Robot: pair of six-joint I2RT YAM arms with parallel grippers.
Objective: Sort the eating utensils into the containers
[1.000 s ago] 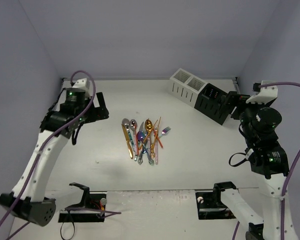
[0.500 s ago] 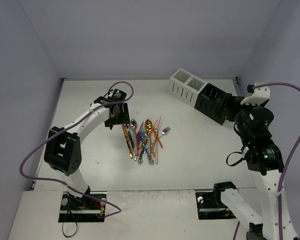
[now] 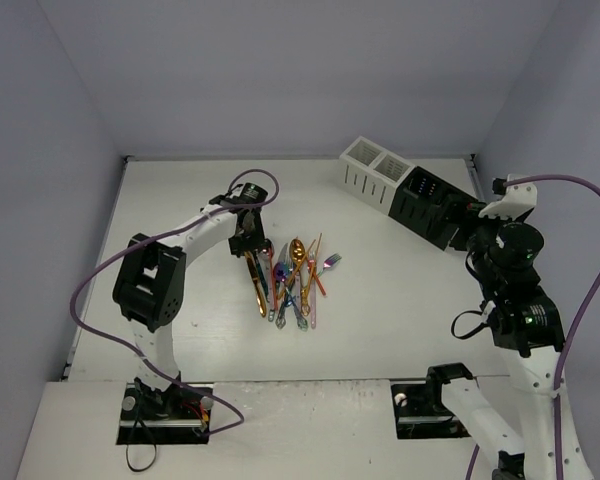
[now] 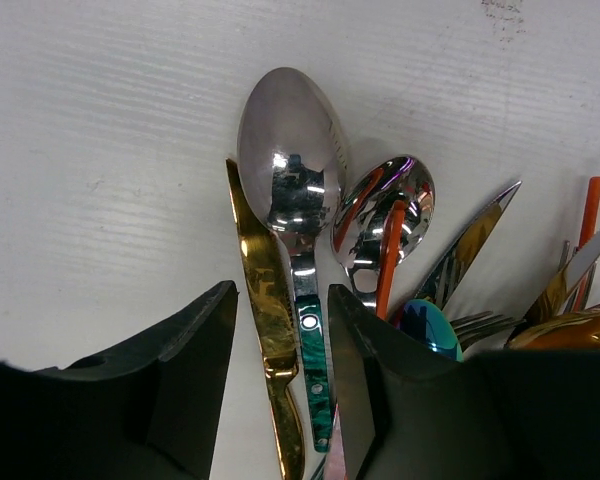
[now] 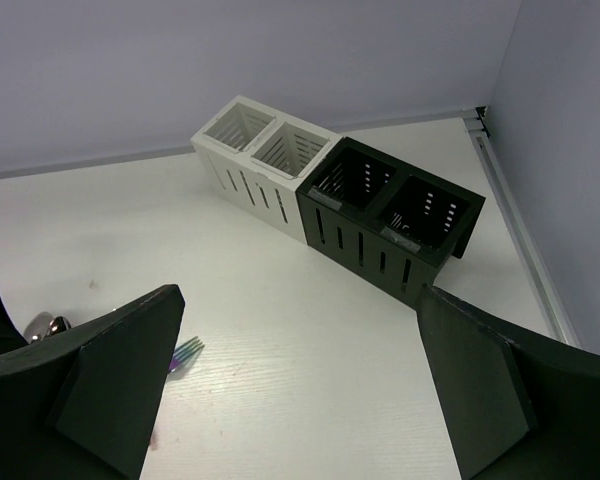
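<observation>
The eating utensils [image 3: 290, 280] lie in a mixed pile at the table's middle. My left gripper [image 3: 248, 243] is down at the pile's far left end. In the left wrist view its jaws [image 4: 282, 300] are partly drawn in and straddle a gold knife [image 4: 265, 290] and the green handle [image 4: 315, 360] of a silver spoon [image 4: 290, 160]; a gap shows between the left finger and the knife. The containers, a white caddy [image 3: 372, 172] joined to a black caddy [image 3: 427, 205], stand at the back right. My right gripper [image 3: 468, 216] hovers wide open near the black caddy [image 5: 380, 215], holding nothing.
In the right wrist view the white caddy [image 5: 255, 165] and the black one show hollow compartments. A purple-tinted fork [image 5: 185, 352] pokes out at the pile's right edge. Orange, blue and copper pieces [image 4: 390, 260] crowd just right of my left jaws. Walls enclose the table.
My left arm swung from the left side over to the pile and came down on its far end, its jaws narrowing around the gold knife and spoon handle. The right arm barely shifted.
</observation>
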